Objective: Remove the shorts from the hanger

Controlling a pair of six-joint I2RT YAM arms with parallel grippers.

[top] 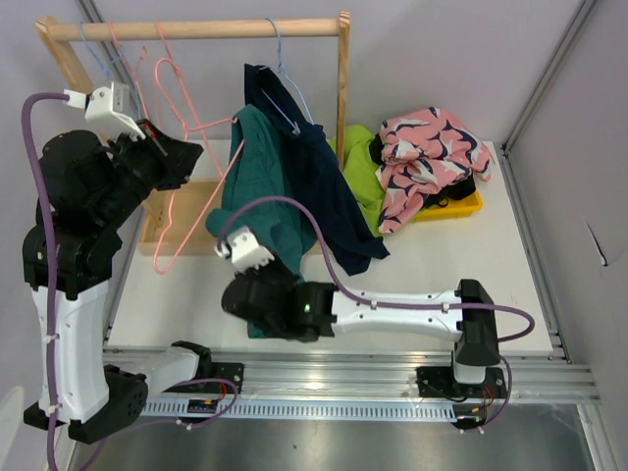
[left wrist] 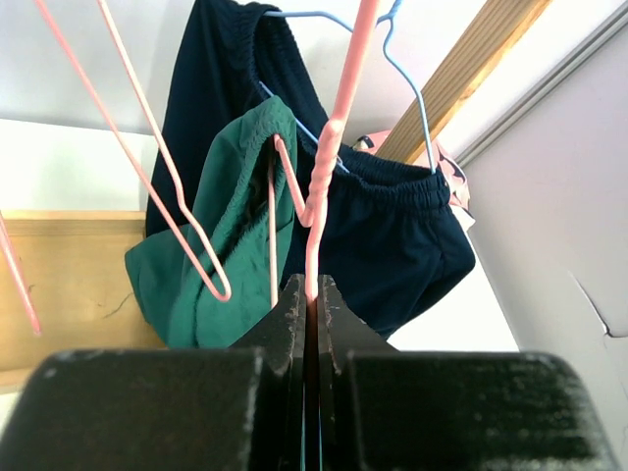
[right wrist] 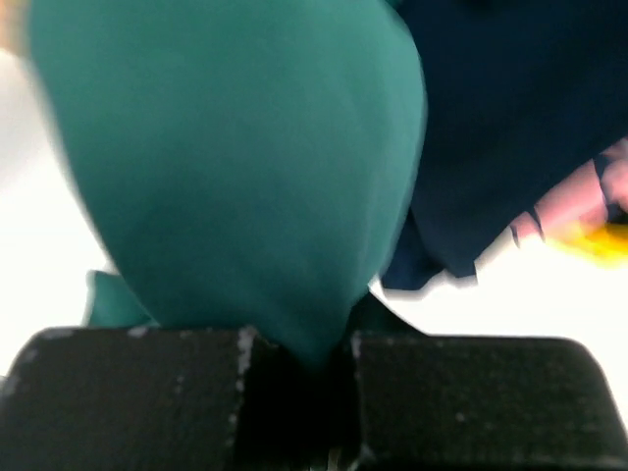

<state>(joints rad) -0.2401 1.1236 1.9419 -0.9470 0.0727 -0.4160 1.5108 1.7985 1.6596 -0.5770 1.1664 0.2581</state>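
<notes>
Close under the right wrist camera, the right hand [right wrist: 299, 363] was clenched on the lower end of the green shorts [right wrist: 235, 167], with teal cloth bunched between its black fingers [right wrist: 137, 392]. Seen from above, that hand sat near the middle of the surface [top: 412, 255], toward its near edge. The shorts hung draped over a pink hanger [left wrist: 339, 108], up near the far left corner. The left hand [left wrist: 310, 294] was clamped on the wire just below the hanger's twisted neck, its jaws pressed tight against it. Just behind the green pair, touching it, navy shorts [top: 314, 186] hung from a blue hanger [top: 285, 83] hooked over the wooden rail [top: 196, 29]. A yellow bin [top: 461, 206] heaped with clothes stood in the far right corner.
</notes>
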